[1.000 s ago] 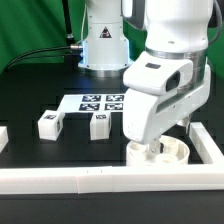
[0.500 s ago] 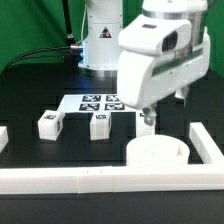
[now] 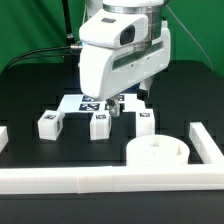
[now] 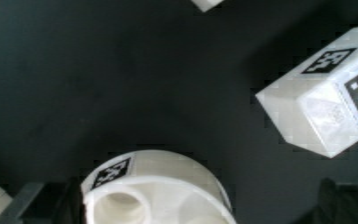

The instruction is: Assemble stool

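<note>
The white round seat disc [image 3: 158,152] lies at the front on the exterior view's right, in the corner of the rails. Three white tagged legs lie in a row behind it: the left leg [image 3: 47,124], the middle leg [image 3: 99,124] and the right leg [image 3: 145,120]. My gripper [image 3: 103,108] hangs open just above the right leg. In the wrist view this leg [image 4: 149,190] shows end-on between my dark fingers [image 4: 345,205], which stand apart from it on both sides. Another leg [image 4: 327,95] lies beside it.
The marker board [image 3: 92,99] lies behind the legs, partly hidden by my arm. Long white rails run along the front [image 3: 100,180] and the exterior view's right [image 3: 207,145]. The robot base [image 3: 100,45] stands at the back.
My gripper has risen from the seat disc and moved back and toward the exterior view's left, and is now over the right leg. The seat stays in the corner.
</note>
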You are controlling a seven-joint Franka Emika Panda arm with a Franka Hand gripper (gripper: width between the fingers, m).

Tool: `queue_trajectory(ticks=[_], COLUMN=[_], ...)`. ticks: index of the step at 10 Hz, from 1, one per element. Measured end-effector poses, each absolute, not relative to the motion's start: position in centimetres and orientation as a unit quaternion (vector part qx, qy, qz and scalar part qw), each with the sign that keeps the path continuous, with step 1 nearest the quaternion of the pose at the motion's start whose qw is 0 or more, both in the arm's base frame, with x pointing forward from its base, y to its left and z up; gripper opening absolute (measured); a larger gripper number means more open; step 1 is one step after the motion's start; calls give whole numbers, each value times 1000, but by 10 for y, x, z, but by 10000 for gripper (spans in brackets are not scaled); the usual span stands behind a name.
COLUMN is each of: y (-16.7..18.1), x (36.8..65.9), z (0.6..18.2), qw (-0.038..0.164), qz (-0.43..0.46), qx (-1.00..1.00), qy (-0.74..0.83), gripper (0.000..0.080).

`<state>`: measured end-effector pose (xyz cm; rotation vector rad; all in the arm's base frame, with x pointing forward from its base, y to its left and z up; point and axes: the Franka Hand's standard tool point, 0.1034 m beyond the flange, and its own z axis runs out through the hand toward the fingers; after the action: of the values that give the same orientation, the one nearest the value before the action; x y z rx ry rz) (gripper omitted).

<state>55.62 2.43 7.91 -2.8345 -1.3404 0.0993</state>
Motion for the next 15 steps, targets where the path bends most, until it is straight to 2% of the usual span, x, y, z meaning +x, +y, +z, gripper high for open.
queue_trajectory(ticks=[3,8,13,15], y=[22,33,43,51], x=[555,535,533,526], z=[78,67,65,52], qw=[6,9,19,16], qz=[33,37,41,55], qx=[-919,-997,-997,-995], qy=[-394,-73,65,86], gripper=[649,649,649,649])
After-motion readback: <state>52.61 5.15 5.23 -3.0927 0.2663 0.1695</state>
